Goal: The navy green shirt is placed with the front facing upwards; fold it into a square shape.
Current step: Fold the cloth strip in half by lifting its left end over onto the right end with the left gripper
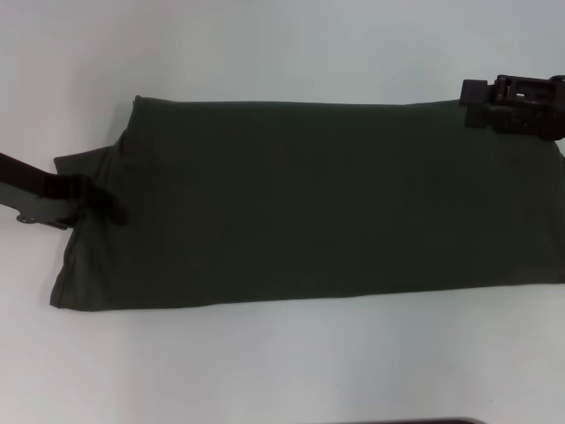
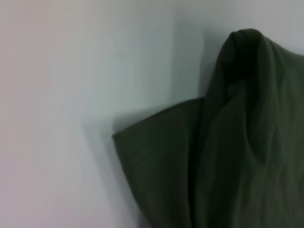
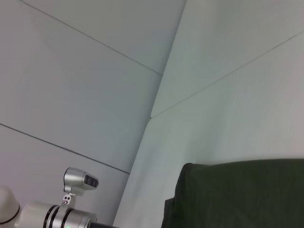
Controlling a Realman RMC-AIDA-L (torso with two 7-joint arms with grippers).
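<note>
Navy green shirt (image 1: pixel 300 203) folded to long band; plain side up

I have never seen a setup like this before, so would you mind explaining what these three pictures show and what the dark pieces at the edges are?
This is a two-armed robot folding laundry. The wide picture comes from a camera on its head, looking down at a white table. On the table lies the navy green shirt, already folded into a long band with only plain fabric showing. The dark piece on the left is the left gripper, at the shirt's left end, where the cloth is bunched. The right gripper sits at the far right corner. The other two pictures come from cameras on each wrist: one shows raised cloth up close, the other the shirt's edge and the room's walls.
</note>
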